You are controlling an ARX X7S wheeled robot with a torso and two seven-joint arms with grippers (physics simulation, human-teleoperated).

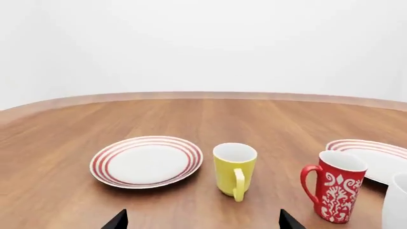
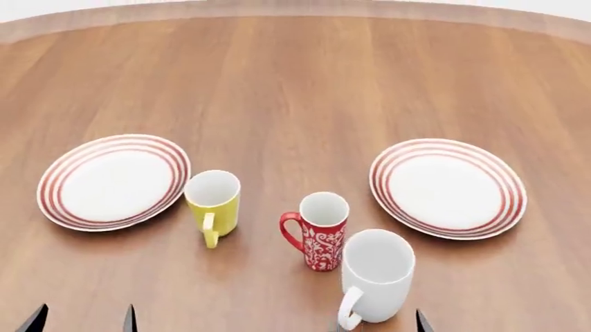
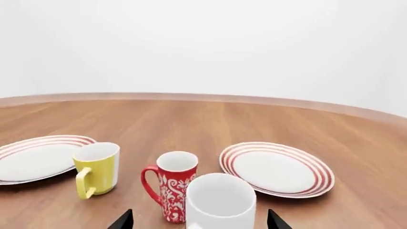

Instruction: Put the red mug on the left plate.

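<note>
At the near edge of the head view we see only dark fingertips: two of the left gripper (image 2: 82, 318) at the lower left and, at the lower right, those of the right gripper (image 2: 378, 324), one largely hidden by the white mug. Each wrist view likewise shows two dark tips set wide apart with nothing gripped between them, so we record both grippers as spread and holding nothing; the arms themselves are out of view, and both grippers sit low at the near side of the table, short of the crockery. Nearest the right gripper stands the large plain white mug (image 2: 376, 277), upright, handle toward the robot. Just beyond it and slightly to its left stands the slim tall red mug with white scroll pattern (image 2: 319, 230), upright on the wood with its handle to the left, very close to the white mug; contact cannot be determined. Further left stands the yellow mug (image 2: 213, 203), handle toward the robot, just beside the left round white plate with red concentric rings (image 2: 113, 181). A matching right plate (image 2: 448, 187) lies right of the red mug, apart from it. All items rest on the brown wood-grain tabletop (image 2: 295, 90), whose curved far edge meets a plain white background (image 1: 203, 43).
</note>
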